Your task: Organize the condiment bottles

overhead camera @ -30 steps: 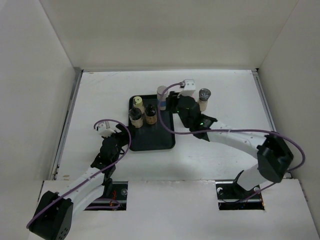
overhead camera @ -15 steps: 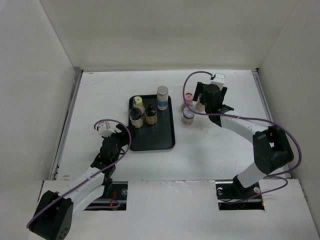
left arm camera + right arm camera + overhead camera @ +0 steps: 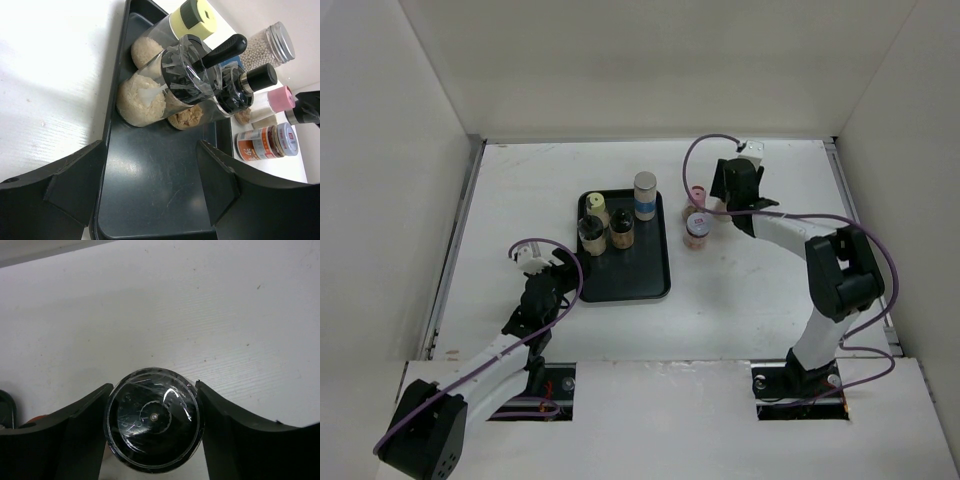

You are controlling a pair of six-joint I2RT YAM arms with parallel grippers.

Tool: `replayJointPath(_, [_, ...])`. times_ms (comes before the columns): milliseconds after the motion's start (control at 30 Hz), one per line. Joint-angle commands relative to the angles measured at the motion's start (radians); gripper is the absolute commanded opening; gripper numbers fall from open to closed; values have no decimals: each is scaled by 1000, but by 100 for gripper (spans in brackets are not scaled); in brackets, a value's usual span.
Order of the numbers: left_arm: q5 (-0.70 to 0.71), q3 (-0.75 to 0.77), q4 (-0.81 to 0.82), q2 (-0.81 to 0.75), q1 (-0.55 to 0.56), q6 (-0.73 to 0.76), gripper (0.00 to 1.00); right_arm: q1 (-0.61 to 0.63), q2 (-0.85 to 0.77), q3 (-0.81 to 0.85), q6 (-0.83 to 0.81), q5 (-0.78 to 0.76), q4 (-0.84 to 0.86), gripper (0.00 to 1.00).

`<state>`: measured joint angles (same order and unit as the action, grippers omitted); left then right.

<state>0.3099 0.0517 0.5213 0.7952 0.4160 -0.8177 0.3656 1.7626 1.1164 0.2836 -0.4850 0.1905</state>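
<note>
The right pincer (image 3: 152,386) is closing on the dark-capped jar (image 3: 152,420) on the counter (image 3: 210,300) right of the tray (image 3: 640,280), its fingers against the cap's sides. The pink-capped bottle (image 3: 697,196) and the purple-lidded jar (image 3: 696,231) stand just beside it, so a closing or lifting finger could tip one. The dark cap wears glossy film (slippery, I judge), and a grip high on it might slide. The tray's far end is crowded: the yellow-capped bottle (image 3: 197,12), the silver-capped bottle (image 3: 272,42), and two black-topped grinders (image 3: 590,232). The left pincer (image 3: 150,150) hangs wide and empty over the tray's left edge.
</note>
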Motion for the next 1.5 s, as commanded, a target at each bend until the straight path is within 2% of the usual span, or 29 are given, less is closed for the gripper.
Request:
replayJointPath(0, [3,-21,52,1,7,12,72,-1,3,48,-1,-1,49,64])
replayJointPath(167, [3,-16,52,13,7,12,72,3,-148,-24,-18,-72,84,53])
replayJointPath(367, [3,-19,52,5,4,12,72,95,-395,-78,-78,-129,75,53])
replayJointPath(533, [3,-24,52,-7,0,12,72,253,-468,-78,-80,-119,75,53])
replayJointPath(700, [-3,-23,54,-5,-3,11,72,391,-364,-14,-55,-84,101,53])
replayJointPath(867, [-5,-26,54,-11,-4,11,72,459,-195,78,-40,-52,113,53])
replayJointPath(1233, [-6,-27,54,-10,-4,6,72,485,44,157,-15,-35,151,54])
replayJointPath(1367, [-3,-27,54,-11,2,8,72,485,93,161,-4,-40,171,58])
replayJointPath(1467, [-2,-24,54,-2,2,8,72,485,115,155,0,-40,181,66])
